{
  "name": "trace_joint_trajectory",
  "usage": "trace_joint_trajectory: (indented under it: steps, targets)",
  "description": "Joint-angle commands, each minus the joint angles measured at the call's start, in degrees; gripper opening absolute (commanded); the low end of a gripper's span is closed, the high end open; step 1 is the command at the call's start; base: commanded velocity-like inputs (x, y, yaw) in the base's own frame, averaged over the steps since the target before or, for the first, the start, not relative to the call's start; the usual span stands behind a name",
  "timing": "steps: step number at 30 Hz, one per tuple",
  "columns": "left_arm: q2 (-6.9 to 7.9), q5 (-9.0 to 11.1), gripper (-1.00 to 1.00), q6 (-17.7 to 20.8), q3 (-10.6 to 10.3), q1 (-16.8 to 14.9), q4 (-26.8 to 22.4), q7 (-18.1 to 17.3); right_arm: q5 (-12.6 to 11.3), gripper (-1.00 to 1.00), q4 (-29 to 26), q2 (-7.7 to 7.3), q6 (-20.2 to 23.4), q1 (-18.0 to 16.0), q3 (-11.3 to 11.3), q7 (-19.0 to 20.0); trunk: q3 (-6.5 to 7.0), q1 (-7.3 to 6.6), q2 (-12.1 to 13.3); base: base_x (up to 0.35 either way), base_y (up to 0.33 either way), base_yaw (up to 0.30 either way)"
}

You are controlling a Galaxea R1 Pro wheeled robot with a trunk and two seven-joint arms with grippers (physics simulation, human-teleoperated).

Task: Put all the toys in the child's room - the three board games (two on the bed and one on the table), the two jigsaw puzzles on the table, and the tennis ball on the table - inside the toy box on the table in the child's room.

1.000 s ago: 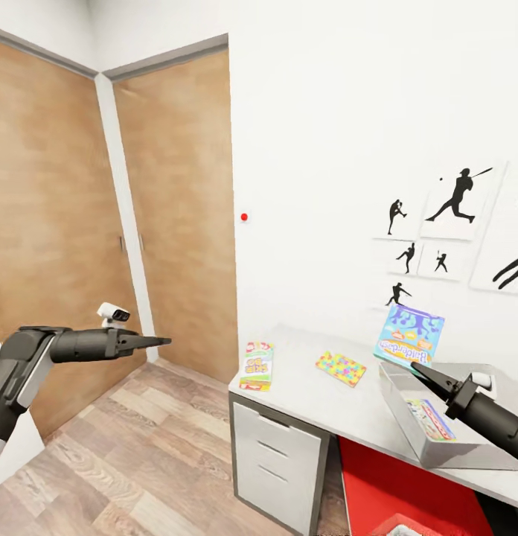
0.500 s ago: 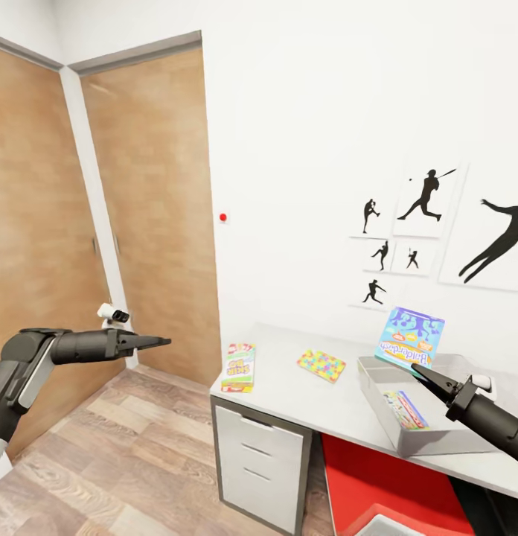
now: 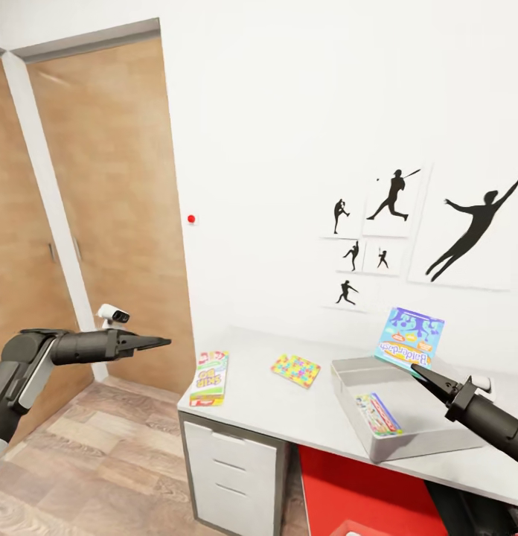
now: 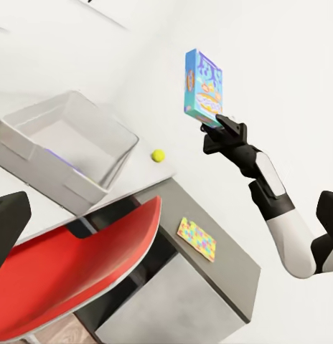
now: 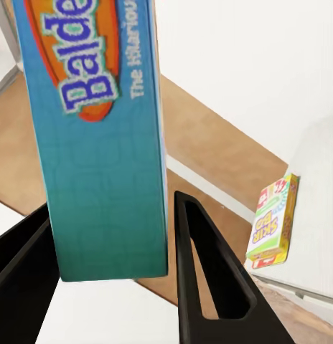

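My right gripper (image 3: 419,370) is shut on a blue board game box (image 3: 409,339), held upright over the far rim of the grey toy box (image 3: 348,406). The right wrist view shows the blue box (image 5: 95,129) clamped between both fingers. A flat colourful box (image 3: 376,413) lies inside the toy box. On the white table (image 3: 251,398) lie a yellow-green board game (image 3: 210,377) near the left end and a multicoloured jigsaw puzzle (image 3: 295,370). In the left wrist view the tennis ball (image 4: 158,155) rests on the table beside the toy box (image 4: 66,154). My left gripper (image 3: 164,342) hangs open over the floor, left of the table.
Wooden wardrobe doors (image 3: 95,193) stand at the left beyond a wood floor (image 3: 80,461). A red chair (image 3: 363,491) is tucked under the table, next to its drawer unit (image 3: 229,476). Baseball silhouette pictures (image 3: 393,197) hang on the white wall.
The camera has swung right, so the table, toy box and wall pictures sit further left in the picture. Both arms keep their pose and the blue box stays gripped.
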Motion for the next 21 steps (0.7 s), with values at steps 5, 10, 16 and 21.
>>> trace_joint_trajectory:
  steps: [5, 10, 16, 21]
  targets:
    - [0.06, 0.17, 1.0, 0.61, -0.13, 0.0, 0.01, -0.17, 0.27, -1.0, 0.03, 0.16, 0.28, -0.07, -0.17, 0.42, -0.03, 0.03, -0.05, 0.01, -0.009, -0.169]
    - [0.06, 0.18, 1.0, 0.6, -0.13, 0.01, 0.03, -0.17, 0.29, -1.0, -0.04, 0.33, 0.28, -0.08, -0.43, 0.42, -0.03, 0.03, -0.05, 0.002, -0.001, -0.073]
    - [0.06, 0.18, 1.0, 0.6, -0.12, 0.05, 0.03, -0.17, 0.27, -1.0, -0.02, 0.41, 0.28, -0.05, -0.41, 0.46, -0.03, 0.03, -0.05, 0.0, 0.0, -0.112]
    - [0.06, 0.18, 1.0, 0.6, -0.1, 0.09, 0.03, -0.17, 0.27, -1.0, 0.02, 0.42, 0.28, -0.05, -0.4, 0.46, -0.03, 0.03, -0.05, 0.0, 0.0, -0.25]
